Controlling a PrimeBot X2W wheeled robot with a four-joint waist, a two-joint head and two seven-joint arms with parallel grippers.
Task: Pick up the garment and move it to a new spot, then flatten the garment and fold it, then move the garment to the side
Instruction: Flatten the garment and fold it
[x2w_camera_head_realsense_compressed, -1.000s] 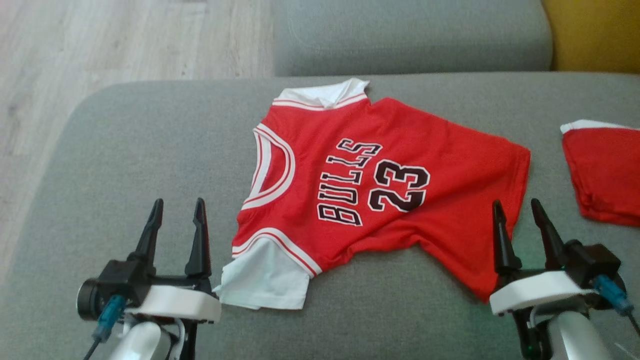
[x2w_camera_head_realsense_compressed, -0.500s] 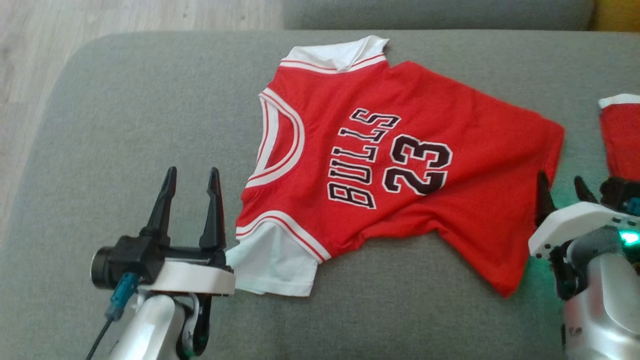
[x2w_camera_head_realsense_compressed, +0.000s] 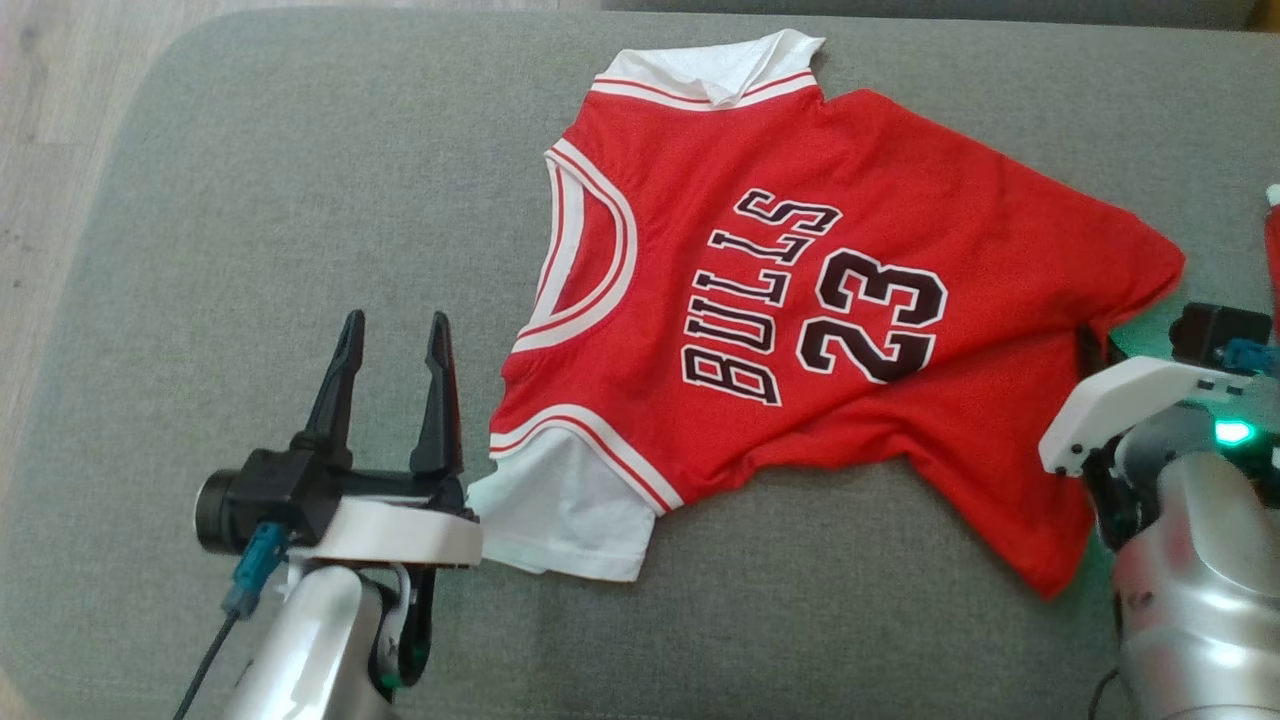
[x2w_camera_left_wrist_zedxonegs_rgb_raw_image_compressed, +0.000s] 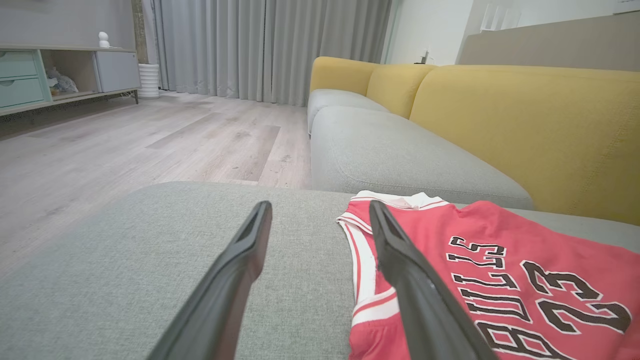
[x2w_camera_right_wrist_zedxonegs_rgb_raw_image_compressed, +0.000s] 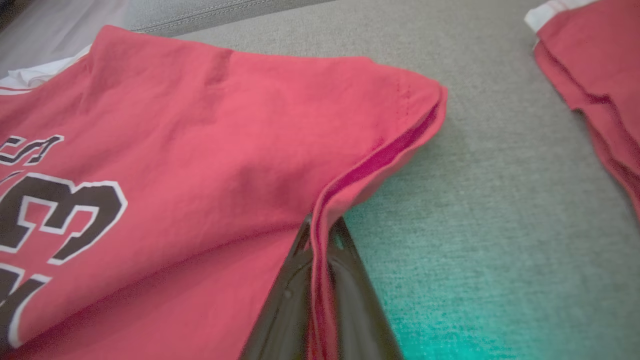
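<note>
Since a second ago the right gripper (x2w_camera_right_wrist_zedxonegs_rgb_raw_image_compressed: 322, 227) has gone from standing spread and clear of the cloth to closing on the hem of the red Bulls jersey (x2w_camera_head_realsense_compressed: 800, 300). The head camera has also tipped down, so the shift of the whole scene is no move of the shirt.

From the right wrist, the two dark fingers pinch the doubled hem edge between them. Both layers are caught, which suits a pull that carries front and back together. In the head view that grip sits at the jersey's 3 o'clock edge, with the fingers largely hidden behind the white wrist housing.

The left gripper (x2w_camera_head_realsense_compressed: 395, 330) hovers with its fingers apart at about 8 o'clock of the jersey, just beside the near white sleeve (x2w_camera_head_realsense_compressed: 570, 520), holding nothing. It looks placed to take the shoulder end next.

The jersey lies print-up on the grey sofa cushion (x2w_camera_head_realsense_compressed: 250, 250), neckline toward 9 o'clock and hem toward 3 o'clock, slightly rumpled along its 6 o'clock side. A second red garment (x2w_camera_right_wrist_zedxonegs_rgb_raw_image_compressed: 590, 65) lies apart at 3 o'clock, beyond the grip. The task seems to be at the flattening, with the jersey already laid out.
</note>
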